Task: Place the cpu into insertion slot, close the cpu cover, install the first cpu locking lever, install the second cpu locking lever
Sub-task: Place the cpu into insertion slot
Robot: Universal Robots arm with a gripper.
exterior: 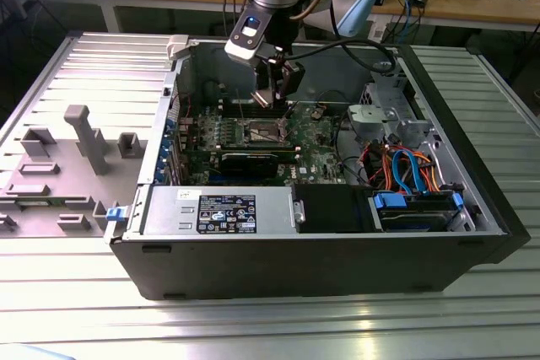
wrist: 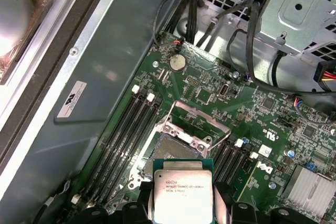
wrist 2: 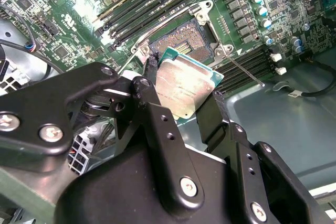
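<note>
exterior view: gripper hangs low inside the open computer case, just above the socket on the green board. cpu too small to make out here.

second wrist view: gripper is clamped on the cpu, one black finger on each of two opposite edges, metal top facing the cam. chip sits tilted, above and a bit off the socket, not touching it. socket is bare, w/ a thin wire lever lying out beside it.

first wrist view: cpu held btwn the fingers, near the socket, w/ the cover standing open on the far side of it.

handling, my read: light, stiff, flat plate. smooth metal top is prob slippery, so an edge grip suits it. underside contacts and socket pins look fragile, so take it by the edges only, keep it level, no pressing force.
</note>
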